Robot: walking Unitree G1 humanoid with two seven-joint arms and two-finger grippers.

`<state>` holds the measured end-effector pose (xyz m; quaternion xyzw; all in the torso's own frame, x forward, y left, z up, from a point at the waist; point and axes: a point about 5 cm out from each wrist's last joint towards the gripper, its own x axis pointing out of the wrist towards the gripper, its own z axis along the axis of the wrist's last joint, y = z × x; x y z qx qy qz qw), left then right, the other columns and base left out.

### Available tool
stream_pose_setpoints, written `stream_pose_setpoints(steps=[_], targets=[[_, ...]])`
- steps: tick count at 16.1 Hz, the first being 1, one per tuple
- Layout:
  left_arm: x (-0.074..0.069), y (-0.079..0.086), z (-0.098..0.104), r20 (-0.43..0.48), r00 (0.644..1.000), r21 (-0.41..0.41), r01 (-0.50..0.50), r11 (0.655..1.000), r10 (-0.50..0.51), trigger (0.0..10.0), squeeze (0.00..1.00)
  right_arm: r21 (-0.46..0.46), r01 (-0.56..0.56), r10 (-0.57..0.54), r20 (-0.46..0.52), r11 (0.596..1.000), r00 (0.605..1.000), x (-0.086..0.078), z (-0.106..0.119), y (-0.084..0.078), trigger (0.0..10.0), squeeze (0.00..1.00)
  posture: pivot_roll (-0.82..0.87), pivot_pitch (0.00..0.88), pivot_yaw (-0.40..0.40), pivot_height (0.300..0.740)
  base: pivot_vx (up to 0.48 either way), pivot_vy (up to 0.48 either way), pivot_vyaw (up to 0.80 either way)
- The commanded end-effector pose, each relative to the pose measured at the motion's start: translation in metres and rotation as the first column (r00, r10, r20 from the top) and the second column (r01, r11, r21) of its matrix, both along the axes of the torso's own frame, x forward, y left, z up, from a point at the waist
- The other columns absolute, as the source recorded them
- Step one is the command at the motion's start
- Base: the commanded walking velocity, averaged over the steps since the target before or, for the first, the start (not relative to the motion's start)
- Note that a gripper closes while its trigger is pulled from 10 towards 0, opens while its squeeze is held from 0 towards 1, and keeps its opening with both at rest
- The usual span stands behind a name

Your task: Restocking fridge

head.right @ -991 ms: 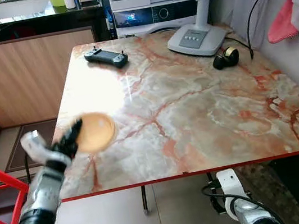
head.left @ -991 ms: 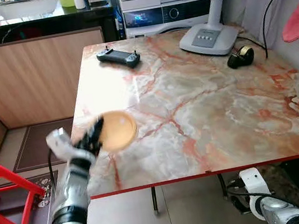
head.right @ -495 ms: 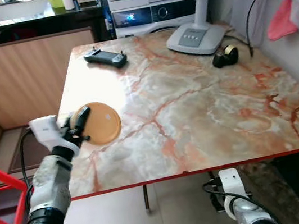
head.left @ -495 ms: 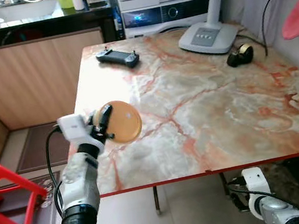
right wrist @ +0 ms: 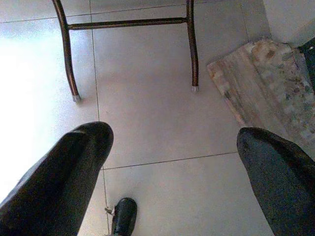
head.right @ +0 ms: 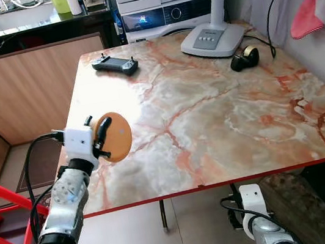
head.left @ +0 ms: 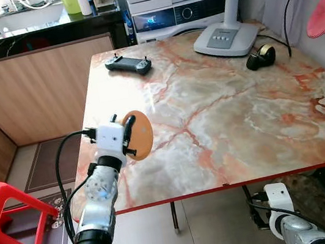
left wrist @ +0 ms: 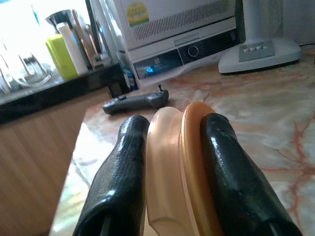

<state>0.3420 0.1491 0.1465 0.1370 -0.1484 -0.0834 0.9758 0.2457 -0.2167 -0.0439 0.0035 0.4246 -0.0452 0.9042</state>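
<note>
My left gripper [head.left: 129, 137] is shut on a shallow round container with an orange lid [head.left: 142, 135], holding it on edge above the near left part of the marble table [head.left: 223, 112]. In the left wrist view both black fingers [left wrist: 118, 182] pinch the container [left wrist: 179, 172] between them. My right arm [head.left: 287, 226] hangs low below the table's front edge. Its gripper [right wrist: 172, 162] is open over the tiled floor [right wrist: 147, 123].
On the table stand a black controller [head.left: 129, 62] at the far left, a fan base [head.left: 225, 36] and a black tape dispenser [head.left: 261, 57] at the far right. A red stool [head.left: 6, 211] stands left of me. A counter [head.left: 38, 39] and a white appliance [head.left: 175, 8] lie behind.
My left gripper has raised the orange-lidded container a little higher and turned it from flat to on edge. The view has shifted slightly.
</note>
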Motion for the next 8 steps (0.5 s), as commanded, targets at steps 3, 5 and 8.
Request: stream_pose_setpoints(steps=[3, 5, 8], targets=[[-0.0039, 0.0136, 0.004, 0.06, 0.996, 0.057, -0.075, 0.996, 0.071, 10.0, 0.0, 0.013, 0.027, -0.028, 0.018, 1.0, 0.999, -0.0015, -0.0008, -0.0006, 10.0, 0.0, 0.05, 0.0, 0.024, 0.74, 0.0, 0.0, 0.0], [-0.003, 0.013, 0.0058, 0.079, 0.994, 0.061, -0.086, 0.994, 0.081, 10.0, 0.0, 0.019, 0.035, -0.036, 0.034, 0.999, 0.999, 0.0006, 0.0009, -0.0007, 10.0, 0.0, 0.06, 0.0, 0.018, 0.74, 0.0, 0.0, 0.0], [-0.0015, 0.0152, 0.0083, 0.093, 0.99, 0.066, -0.109, 0.992, 0.102, 10.0, 0.0, 0.012, 0.034, -0.034, 0.032, 0.999, 0.999, 0.0014, 0.0015, -0.0009, 10.0, 0.0, 0.07, 0.0, 0.014, 0.74, 0.0, 0.0, 0.0]])
